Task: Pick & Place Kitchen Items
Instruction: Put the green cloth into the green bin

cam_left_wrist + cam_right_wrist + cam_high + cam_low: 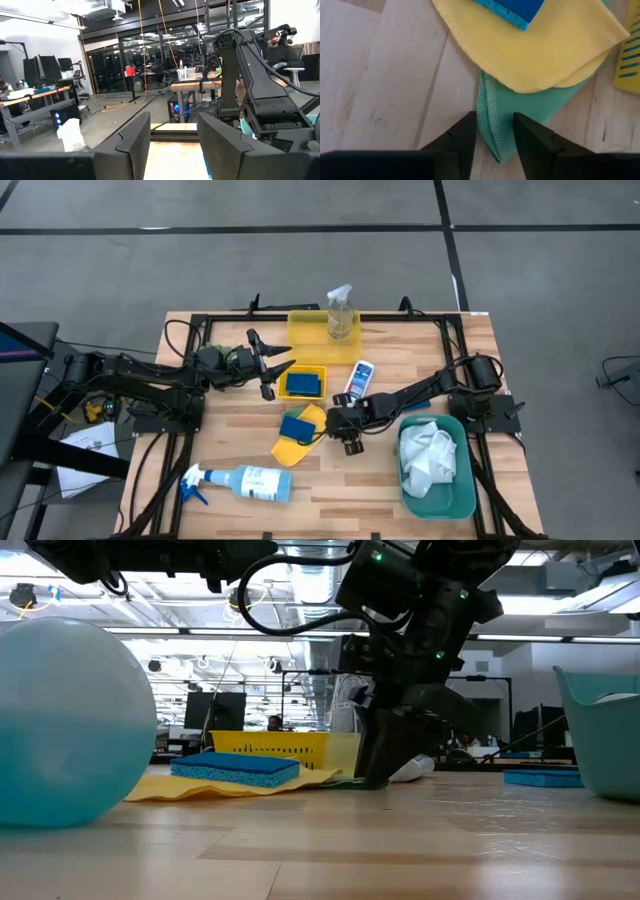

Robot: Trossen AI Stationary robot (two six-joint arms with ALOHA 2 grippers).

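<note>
The step in hand is the pick-up of the green cloth (520, 107). It lies flat on the bench (340, 480), mostly tucked under the yellow cloth (545, 47), which in turn carries a blue sponge (512, 9); only its hemmed corner shows beyond the yellow one. The right tool (492, 132) is down at bench level right at that corner, its two fingers (462, 137) standing on either side of the raised hem with a narrow gap between them. They look close to pinching the fold, but I cannot tell whether they grip it yet.

The next move, as I judge it, calls for the fingers to close fully on the hem and then lift and draw the green cloth out from under the yellow cloth. The risk is that the yellow cloth and sponge drag along with it.

Beyond the yellow cloth, the left tool (268, 366) hovers beside a small yellow tray (318, 370) that holds another sponge (301, 384); its fingers are spread apart and hold nothing. A teal bin (440, 498) with a white cloth (428, 455) sits on the far side of the right tool from the yellow cloth, and seems a likely drop place.
</note>
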